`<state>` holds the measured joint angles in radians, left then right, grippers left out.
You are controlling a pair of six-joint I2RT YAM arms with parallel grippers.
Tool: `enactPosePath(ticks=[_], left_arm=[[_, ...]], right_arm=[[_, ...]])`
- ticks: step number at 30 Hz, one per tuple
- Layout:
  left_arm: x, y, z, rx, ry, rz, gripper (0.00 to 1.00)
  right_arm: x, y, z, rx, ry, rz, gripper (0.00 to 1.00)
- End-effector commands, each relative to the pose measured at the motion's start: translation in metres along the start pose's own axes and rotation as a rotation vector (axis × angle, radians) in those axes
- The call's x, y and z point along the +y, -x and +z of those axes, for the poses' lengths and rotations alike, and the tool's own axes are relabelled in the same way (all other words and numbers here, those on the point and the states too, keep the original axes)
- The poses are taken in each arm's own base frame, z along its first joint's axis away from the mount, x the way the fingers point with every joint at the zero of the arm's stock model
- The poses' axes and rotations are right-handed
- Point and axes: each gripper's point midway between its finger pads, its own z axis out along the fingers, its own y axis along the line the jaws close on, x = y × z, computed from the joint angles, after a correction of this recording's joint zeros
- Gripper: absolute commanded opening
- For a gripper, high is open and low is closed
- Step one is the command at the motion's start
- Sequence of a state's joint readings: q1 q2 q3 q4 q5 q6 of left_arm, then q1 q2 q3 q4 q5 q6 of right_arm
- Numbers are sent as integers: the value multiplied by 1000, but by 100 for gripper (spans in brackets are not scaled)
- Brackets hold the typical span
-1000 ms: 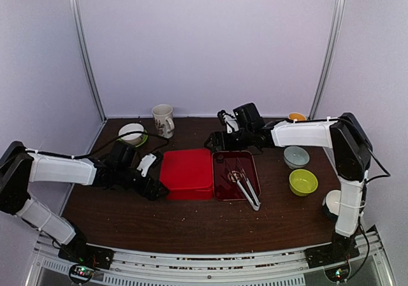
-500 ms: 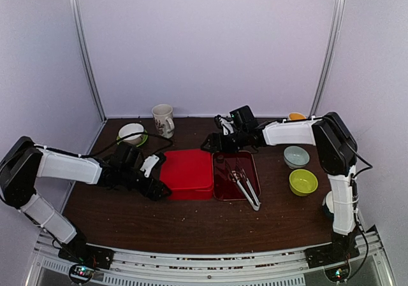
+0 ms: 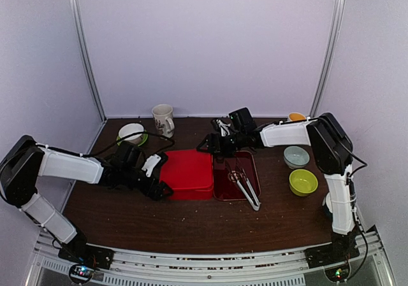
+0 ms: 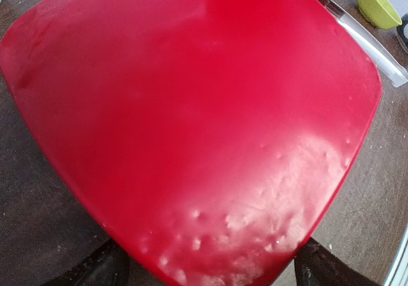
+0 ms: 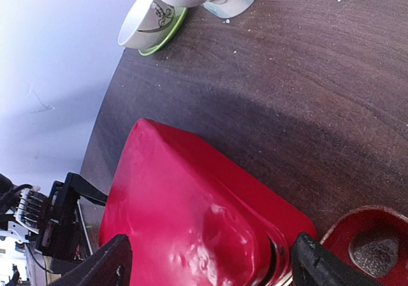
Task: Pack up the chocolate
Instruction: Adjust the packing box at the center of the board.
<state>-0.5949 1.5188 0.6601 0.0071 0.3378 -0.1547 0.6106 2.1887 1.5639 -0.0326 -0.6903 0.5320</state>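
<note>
Chocolate (image 5: 373, 251): only one dark, rough piece to make out, in the right wrist view. Sits in a hollow of the dark red tray (image 3: 224, 185), just right of the red box (image 3: 187, 170). From above, too small to tell any more pieces. Across the same tray, also right of the box, metal tongs (image 3: 247, 188).

Left tool (image 3: 159, 180) at the near left corner of the box: stands wide open, one finger at each side of the corner. Cannot tell if it touches. Right tool (image 3: 212, 148) at the far right corner of the box: also spread wide, grips nothing.

Behind the box, on the counter (image 3: 191, 222), a mug (image 3: 163, 120) and a white cup (image 3: 131, 133) on a green saucer (image 5: 171, 30). Well right of the box, beyond the tray, a grey bowl (image 3: 296, 156) and a green bowl (image 3: 303, 181).
</note>
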Motion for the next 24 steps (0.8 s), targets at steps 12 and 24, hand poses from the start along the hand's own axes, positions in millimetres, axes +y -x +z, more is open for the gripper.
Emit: enactPosePath(ticks=[12,24], left_arm=[[-10,10,-9,-49,-39,-2,92],[-5,-2,-15,-62,1,-16,93]], right_arm=[[41,-34,-3,9,152,46,84],[38,-25,-17,-50,62,-2,85]])
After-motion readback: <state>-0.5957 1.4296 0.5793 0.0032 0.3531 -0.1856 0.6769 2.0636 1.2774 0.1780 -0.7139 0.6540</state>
